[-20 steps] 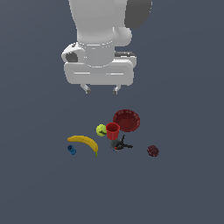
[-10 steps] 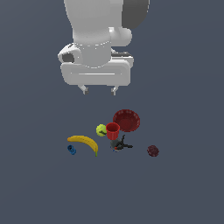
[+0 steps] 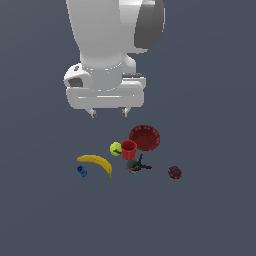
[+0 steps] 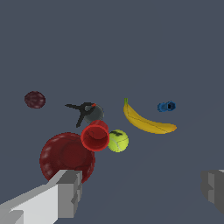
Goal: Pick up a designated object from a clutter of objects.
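I see the white arm [image 3: 107, 50] filling the upper part of the exterior view, its gripper [image 3: 108, 113] hanging above the counter [image 3: 210, 210] with nothing between the jaws; they stand wide apart, and in the wrist view the two grey fingers [image 4: 65, 192] sit at opposite edges of the picture with bare counter between them.

Below the gripper I find the clutter. The dark red bowl [image 3: 145, 137] is the largest item and lies nearest the arm. The banana [image 3: 96, 162], the thing I am to pick up, lies flat on the counter toward the exterior view's left, curved, with its dark greenish tip [image 4: 126, 102] pointing away from the blue piece. It touches nothing; in the exterior view the jaws are above it and off to the exterior view's right.

The red cup [image 3: 128, 149] sits against the bowl's rim, and the yellow-green ball [image 3: 116, 148] rests just beside the cup, between the cup and the banana. The black tool [image 3: 137, 165] lies just past the cup, on the side away from the arm. The maroon lump [image 3: 174, 172] lies well apart toward the exterior view's right. The small blue piece [image 3: 81, 171], the smallest item, lies near the banana's end at the exterior view's left.
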